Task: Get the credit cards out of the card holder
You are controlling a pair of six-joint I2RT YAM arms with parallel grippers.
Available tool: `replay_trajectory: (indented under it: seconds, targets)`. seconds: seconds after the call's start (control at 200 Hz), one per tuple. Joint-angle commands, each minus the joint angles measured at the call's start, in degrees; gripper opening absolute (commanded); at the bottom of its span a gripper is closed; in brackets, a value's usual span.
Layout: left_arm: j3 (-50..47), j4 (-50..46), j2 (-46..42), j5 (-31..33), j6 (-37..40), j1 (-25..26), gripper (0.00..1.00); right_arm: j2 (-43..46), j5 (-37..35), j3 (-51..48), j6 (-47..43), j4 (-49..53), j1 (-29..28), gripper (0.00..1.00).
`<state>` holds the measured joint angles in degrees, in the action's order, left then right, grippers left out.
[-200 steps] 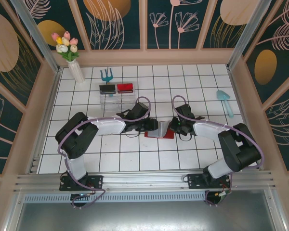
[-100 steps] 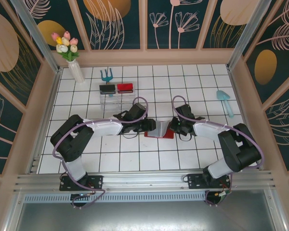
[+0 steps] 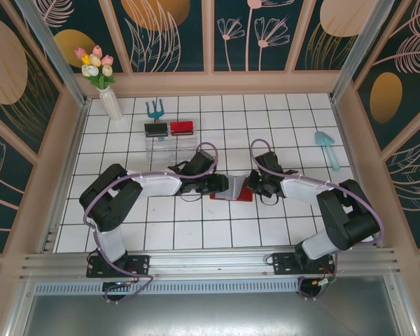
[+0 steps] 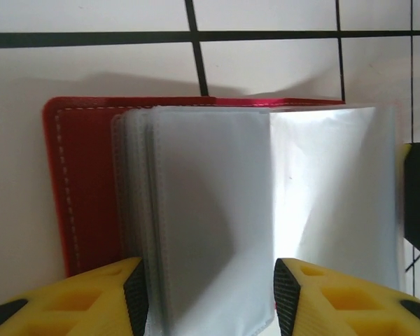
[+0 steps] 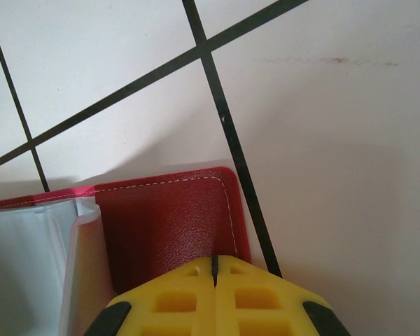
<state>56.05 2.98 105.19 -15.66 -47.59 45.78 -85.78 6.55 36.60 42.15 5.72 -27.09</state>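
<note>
At mid-surface (image 3: 161, 231), the left pincer (image 4: 208, 290) stands spread, one finger on each side of the card holder's (image 4: 84, 182) clear pockets (image 4: 210, 203), which lift off the red cover. Beyond them, the right pincer (image 5: 213, 269), pressed together, pins the cover's far flap down. By my judgement the holder is open and steadied, with the credit cards yet to be drawn out.

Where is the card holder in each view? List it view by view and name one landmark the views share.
Top external: the card holder lies open just below the picture's centre.
Left wrist: across the middle, red cover at left, clear pockets fanned over it.
Right wrist: lower left, showing a rounded, stitched red corner.
Shared landmark: the black tile lines beyond the holder.
</note>
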Motion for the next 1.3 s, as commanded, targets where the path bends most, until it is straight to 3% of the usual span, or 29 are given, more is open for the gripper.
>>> replay_trajectory:
  seconds: [0.0, 0.23, 0.495, 0.986, 1.176, 1.291]
  targets:
    - [1.6, 2.2, -0.5, -3.6, 0.3, 0.5, 0.51, -1.0, -0.1, -1.7, 0.3, 1.8, -0.1, 0.00]
    - [2.1, 7.1, -3.5, -8.5, -0.1, 0.8, 0.51, -1.1, -0.3, -2.0, 0.4, 1.6, -0.1, 0.00]
    - [5.2, 9.4, 0.1, -12.6, -0.5, 1.9, 0.52, -0.6, -0.5, -2.0, 0.4, 1.9, -0.1, 0.00]
    - [6.9, 0.6, 2.9, -4.8, 1.8, 2.0, 0.51, 5.3, -2.9, -2.1, -1.1, 5.1, 1.2, 0.02]
    - [10.6, -0.4, 5.0, -5.9, 2.7, 2.6, 0.60, 5.2, -0.1, -3.5, -1.0, 2.3, 1.7, 0.02]
    - [12.1, -2.2, 6.0, -5.1, 3.1, 3.0, 0.59, 5.8, 4.5, -5.0, -0.8, -2.4, 1.9, 0.02]
